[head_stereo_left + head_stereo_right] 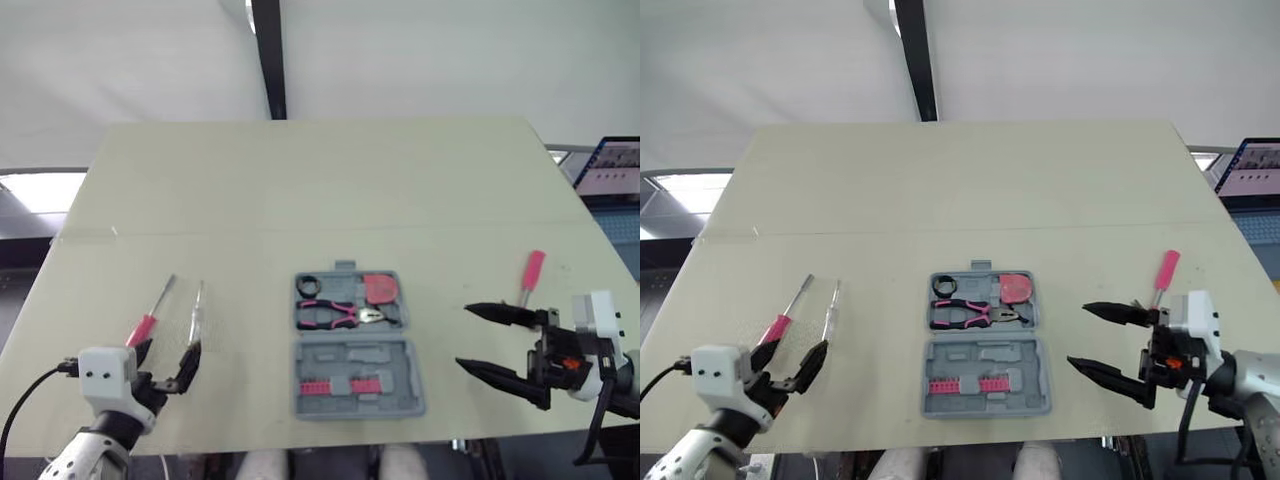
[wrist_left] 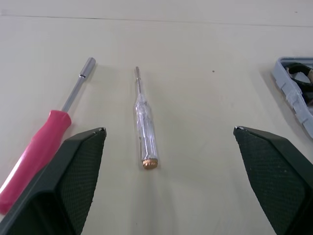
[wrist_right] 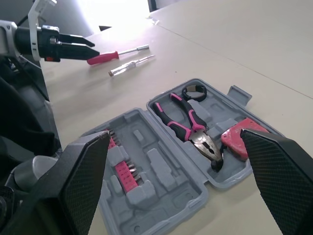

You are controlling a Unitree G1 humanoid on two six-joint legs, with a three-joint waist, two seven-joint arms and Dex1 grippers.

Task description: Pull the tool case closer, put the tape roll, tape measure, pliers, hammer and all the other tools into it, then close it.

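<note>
In the head view the tool case (image 1: 410,397) lies open, holding the tape roll (image 1: 308,284), pliers (image 1: 338,316) and tape measure (image 1: 380,288). Left of the case the left gripper (image 1: 166,357) hangs spread wide and empty over a pink nut driver (image 1: 148,322) and a clear tester screwdriver (image 1: 197,310). Right of the case the right gripper (image 1: 465,337) is likewise spread and empty, with a pink screwdriver (image 1: 531,272) farther out. No hammer can be made out.

In the left wrist view the tester lies between the fingers. The nut driver runs close beside one finger, its handle end hidden, so closing could catch both or roll the tester away.

In the right wrist view the moulded slots look shallow, so a skewed tool may block the lid. The case's near half, with its bit strip (image 3: 124,170), sits partly behind the fingers.
</note>
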